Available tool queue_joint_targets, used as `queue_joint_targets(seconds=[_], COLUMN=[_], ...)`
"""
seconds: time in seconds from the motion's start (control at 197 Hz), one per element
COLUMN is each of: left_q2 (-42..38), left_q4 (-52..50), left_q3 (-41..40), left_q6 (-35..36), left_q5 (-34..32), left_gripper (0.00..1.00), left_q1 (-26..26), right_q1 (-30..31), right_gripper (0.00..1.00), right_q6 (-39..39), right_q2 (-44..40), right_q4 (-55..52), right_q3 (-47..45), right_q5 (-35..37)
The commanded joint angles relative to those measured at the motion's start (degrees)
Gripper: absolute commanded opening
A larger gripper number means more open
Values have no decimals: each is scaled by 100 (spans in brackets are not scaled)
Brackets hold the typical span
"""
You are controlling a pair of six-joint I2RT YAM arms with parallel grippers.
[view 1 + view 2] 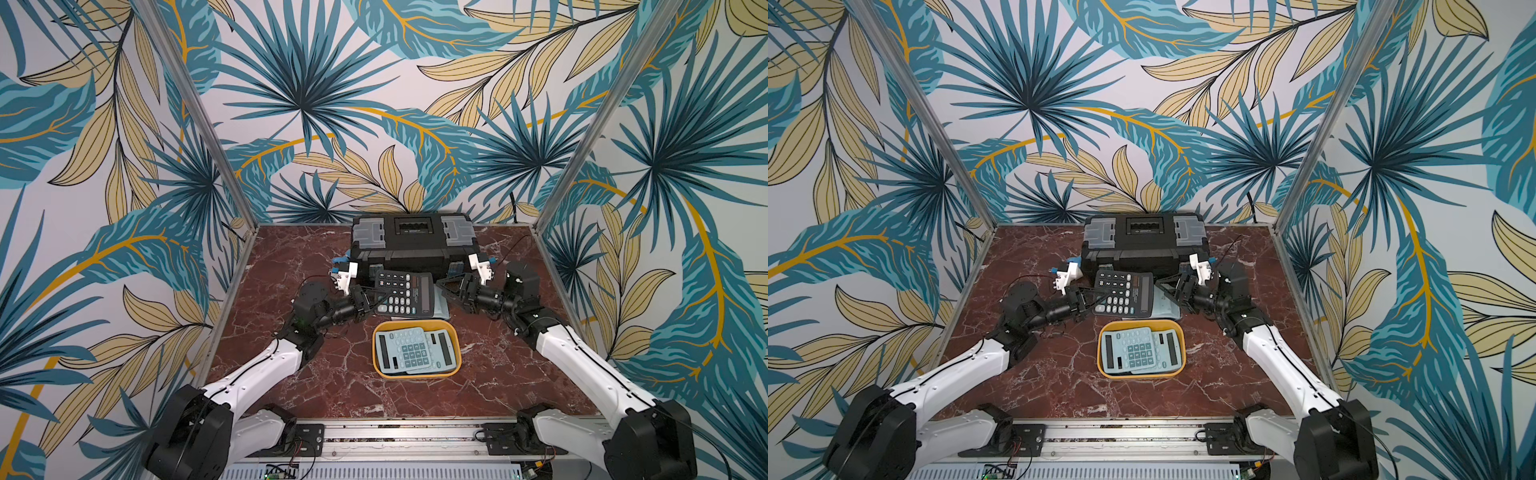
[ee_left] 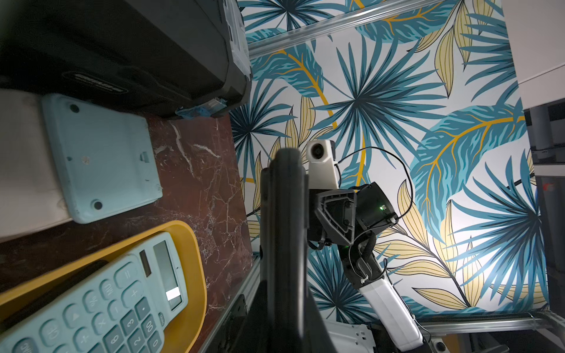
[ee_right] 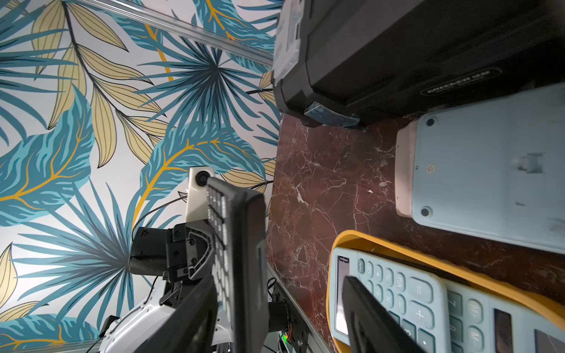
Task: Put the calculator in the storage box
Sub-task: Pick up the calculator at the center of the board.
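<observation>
Your left tool [image 1: 365, 300] is clamped tight on the keypad end of the black calculator [image 1: 405, 293] and holds it off the tabletop [image 1: 324, 374], just beyond the far rim of the yellow storage box [image 1: 415, 323]. Your right tool [image 1: 444, 291] sits at the calculator's display end with jaws spread wide, gripping nothing. Two light-blue calculators [image 1: 405, 351] lie stacked inside the storage box. A face-down calculator [image 2: 97, 156] lies just beyond it.
</observation>
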Motion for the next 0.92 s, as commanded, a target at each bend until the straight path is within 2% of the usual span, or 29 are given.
queue_joint_targets(seconds=[0.0, 0.112, 0.269, 0.391, 0.519, 0.61, 0.758, 0.824, 0.91], left_q2=[-60, -21, -7, -49, -77, -60, 6, 51, 104], left_q4=[-8, 42, 72, 11, -58, -52, -58, -34, 11], left_q3=[-74, -74, -100, -93, -92, -83, -65, -67, -65], left_q6=[137, 132, 115, 130, 168, 166, 186, 179, 153], left_q5=[-11, -12, -22, -22, -23, -10, -21, -22, -15], left_gripper=[2, 2, 2, 2, 2, 2, 2, 2, 4], left_q1=[-21, -35, -49, -52, -53, -52, -54, -52, -54], right_q1=[2, 187, 577, 582, 582, 581, 582, 580, 582], right_gripper=[70, 70, 67, 59, 42, 40, 23, 21, 12], right_q6=[62, 372, 139, 285, 301, 309, 290, 276, 234], right_q2=[-55, 235, 467, 556, 571, 593, 576, 567, 567], right_q4=[284, 943, 706, 961, 987, 973, 911, 883, 800], right_q3=[-273, -342, -116, -124, -77, -54, -43, -42, -20], right_q5=[-111, -471, -274, -210, -165, -173, -165, -165, -174])
